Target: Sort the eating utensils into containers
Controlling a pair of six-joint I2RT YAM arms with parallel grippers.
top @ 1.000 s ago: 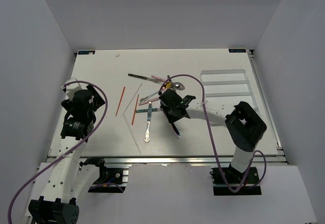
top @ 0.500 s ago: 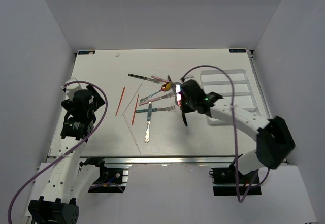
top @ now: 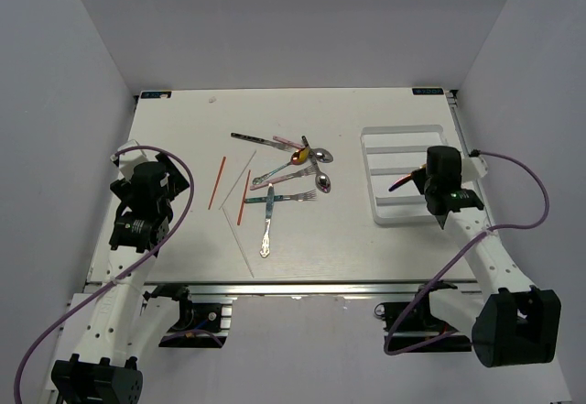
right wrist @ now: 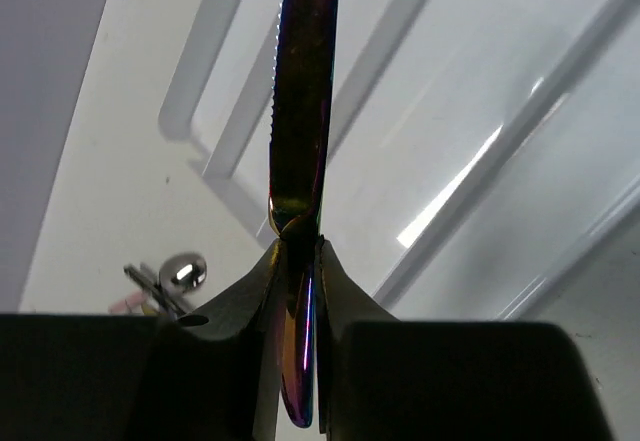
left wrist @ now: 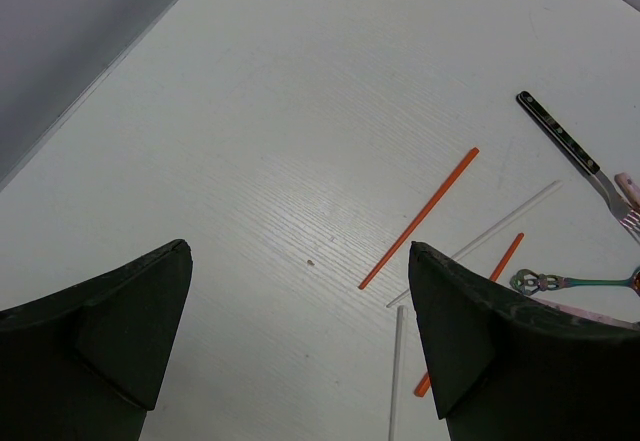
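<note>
**Line the knife up before you let go**

Your left gripper (left wrist: 295,291) hung wide apart over the counter (left wrist: 250,111). Your right gripper (right wrist: 298,261) was clamped on the iridescent knife (right wrist: 305,81), its blade out above the white tray (top: 403,134). The best, I think, was to line the blade with one compartment, go low, then release.

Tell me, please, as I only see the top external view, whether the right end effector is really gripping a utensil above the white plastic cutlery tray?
Observer: Yes. The right wrist view shows the right end effector shut on an iridescent purple-gold metal knife, its serrated edge visible.
Operator: Where does the blade point?
Observer: Forward, out over the dividers of the white plastic cutlery tray.
Operator: And the left end effector?
Observer: The left end effector is open and holds nothing; a thin red-orange chopstick lies on the white table beyond it.
</note>
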